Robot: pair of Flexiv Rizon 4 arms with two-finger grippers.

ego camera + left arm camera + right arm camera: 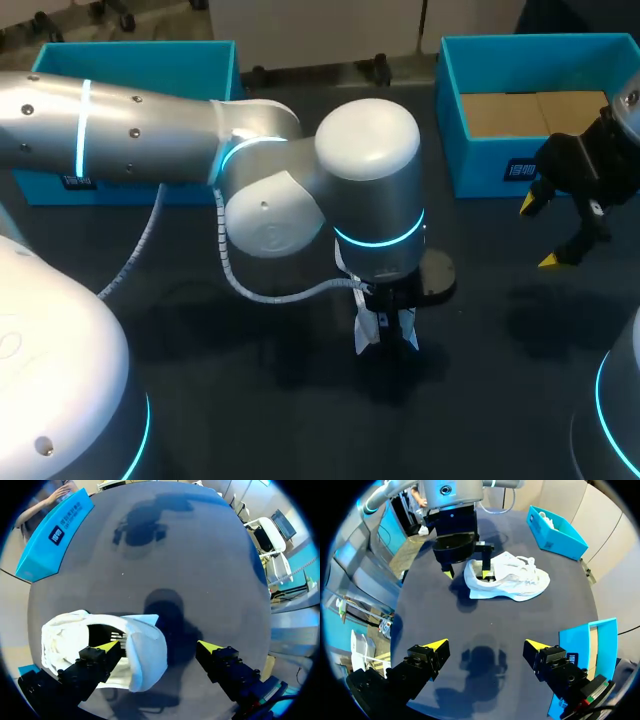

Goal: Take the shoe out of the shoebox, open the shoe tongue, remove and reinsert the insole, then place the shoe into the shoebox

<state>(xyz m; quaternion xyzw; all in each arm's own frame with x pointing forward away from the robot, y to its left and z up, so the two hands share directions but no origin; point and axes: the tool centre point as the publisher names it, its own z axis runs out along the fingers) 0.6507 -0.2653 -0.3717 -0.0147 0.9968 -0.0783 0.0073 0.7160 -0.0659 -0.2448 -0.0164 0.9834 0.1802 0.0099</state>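
A white shoe [512, 578] stands upright on the dark table [490, 625], out of both boxes. My left gripper [160, 649] stands open over its heel end. One yellow-tipped finger [106, 647] is in the shoe's opening and the other is outside, past the heel [146, 652]. In the head view the left arm's wrist hides most of the shoe [363, 335]. My right gripper [486, 646] hangs open and empty above the table, well away from the shoe. It shows at the right of the head view [542, 232], in front of a box.
A blue box [540, 100] with a cardboard floor stands at the back right, close to the right gripper. Another blue box [130, 60] stands at the back left, with something white inside it in the right wrist view [555, 526].
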